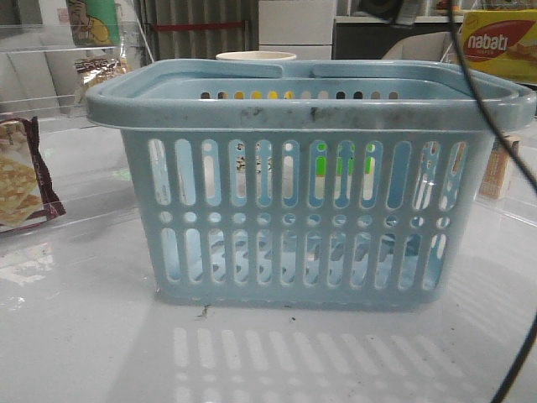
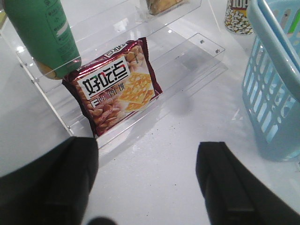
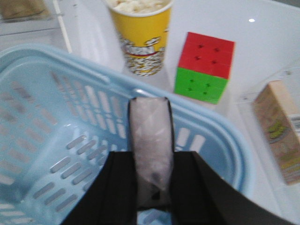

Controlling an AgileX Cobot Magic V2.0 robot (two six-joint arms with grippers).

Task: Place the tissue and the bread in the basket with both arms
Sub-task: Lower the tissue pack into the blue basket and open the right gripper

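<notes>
Over the basket (image 3: 56, 140), the right gripper (image 3: 151, 187) pinches the tissue (image 3: 151, 150) upright between its fingers, above the open interior. Beyond the rim stand a yellow popcorn cup (image 3: 140, 37) and a red-green cube (image 3: 204, 65). The left gripper (image 2: 147, 187) hangs spread and empty over the table, near a maroon cracker packet (image 2: 115, 86); the bread cannot be made out.

Bright overhead glare on the table (image 1: 75, 336); right wrist view blurred.

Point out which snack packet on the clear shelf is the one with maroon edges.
It's the cracker packet with white Chinese lettering and square crackers pictured, standing under the green bottle. The other packet, further along the shelf, shows no maroon.
</notes>
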